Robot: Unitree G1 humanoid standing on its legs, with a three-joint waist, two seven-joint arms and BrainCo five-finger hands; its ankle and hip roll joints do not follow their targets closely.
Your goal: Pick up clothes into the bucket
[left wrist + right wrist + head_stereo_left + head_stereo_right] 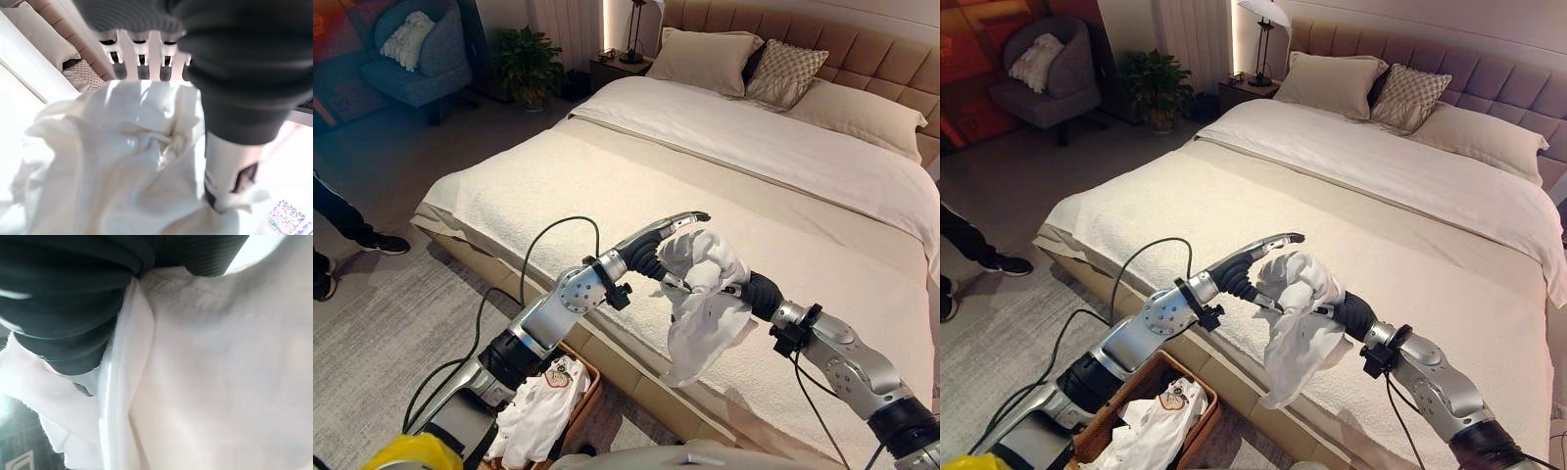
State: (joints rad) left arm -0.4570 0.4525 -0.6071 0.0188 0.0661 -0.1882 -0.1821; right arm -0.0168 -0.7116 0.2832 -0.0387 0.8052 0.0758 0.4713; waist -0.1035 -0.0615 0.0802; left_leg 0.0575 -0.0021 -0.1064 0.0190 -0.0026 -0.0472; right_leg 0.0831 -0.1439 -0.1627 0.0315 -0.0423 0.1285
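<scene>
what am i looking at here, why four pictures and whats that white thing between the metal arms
It is a humanoid robot tidying clothes. Two pictures come from cameras on its head, looking down at its arms and a bed. The other two come from cameras on its wrists, very close up. The white thing is a garment lifted above the bed's edge between the left hand and the right hand. On the floor below stands a brown basket with white clothes already inside.

Garment (705,294) over bed (607,186), basket (1151,377) below
</scene>
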